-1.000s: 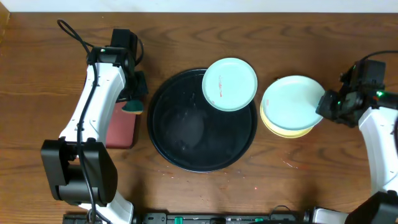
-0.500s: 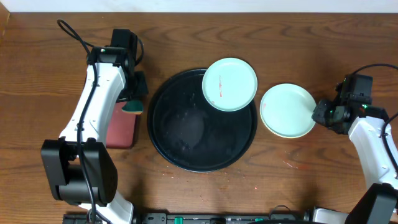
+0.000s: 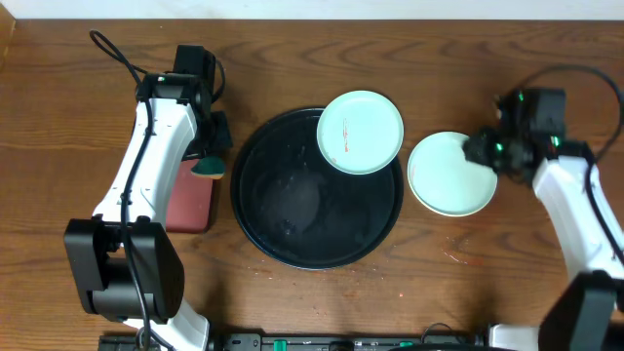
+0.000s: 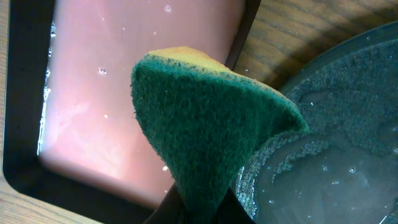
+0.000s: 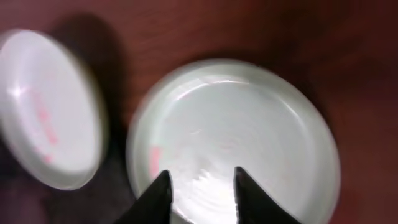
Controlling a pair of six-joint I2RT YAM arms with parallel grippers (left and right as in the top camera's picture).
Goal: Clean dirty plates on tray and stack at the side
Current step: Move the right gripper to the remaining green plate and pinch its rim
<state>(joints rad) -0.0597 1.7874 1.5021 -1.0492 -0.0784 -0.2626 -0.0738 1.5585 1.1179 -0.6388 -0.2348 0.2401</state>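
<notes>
A mint-blue plate with a thin red smear rests on the upper right rim of the black tray; it also shows in the right wrist view. A second mint-blue plate lies on the table to the right of the tray, and the pale yellow plate is hidden under it. My right gripper is open and empty, hovering over this plate, jaws apart. My left gripper is shut on a green and yellow sponge, its jaws pinching the sponge's lower tip.
A dark-red rectangular tray holding liquid lies left of the black tray, under the sponge; it shows in the left wrist view. The black tray's wet surface has soap bubbles. A few red specks lie on the wood near the front right.
The right gripper let go of the mint-blue plate, which settled squarely over the yellow plate. The right arm then moved up and left over the stack. The left arm has not moved.
</notes>
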